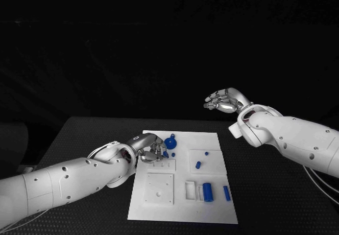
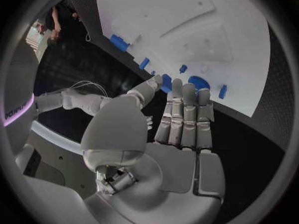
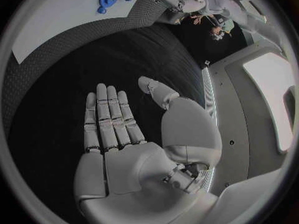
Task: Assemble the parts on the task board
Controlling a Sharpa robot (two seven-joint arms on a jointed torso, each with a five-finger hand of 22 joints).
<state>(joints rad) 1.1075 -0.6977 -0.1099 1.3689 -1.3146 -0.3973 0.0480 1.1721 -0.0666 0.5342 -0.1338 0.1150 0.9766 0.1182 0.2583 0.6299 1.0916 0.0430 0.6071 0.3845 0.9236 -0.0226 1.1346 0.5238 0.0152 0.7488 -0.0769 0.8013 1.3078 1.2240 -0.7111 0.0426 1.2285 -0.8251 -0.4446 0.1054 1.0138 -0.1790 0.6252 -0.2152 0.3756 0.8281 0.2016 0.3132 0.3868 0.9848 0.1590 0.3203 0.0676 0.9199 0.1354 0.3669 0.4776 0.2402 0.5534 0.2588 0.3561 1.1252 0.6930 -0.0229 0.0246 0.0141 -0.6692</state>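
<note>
While the left hand (image 1: 150, 148) hovers over the task board (image 1: 212, 139) with a small blue part held between thumb and fingers, the round blue part (image 1: 171, 143) lies just beyond its fingertips, touching or not I cannot tell; the right hand (image 1: 225, 101), spread flat and bare, hangs well off the board's far corner, so the left is clearly nearer.

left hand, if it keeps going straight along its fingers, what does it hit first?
Probably the round blue part on the task board: the left hand has its fingertips right at it, though whether they touch it is unclear.
</note>
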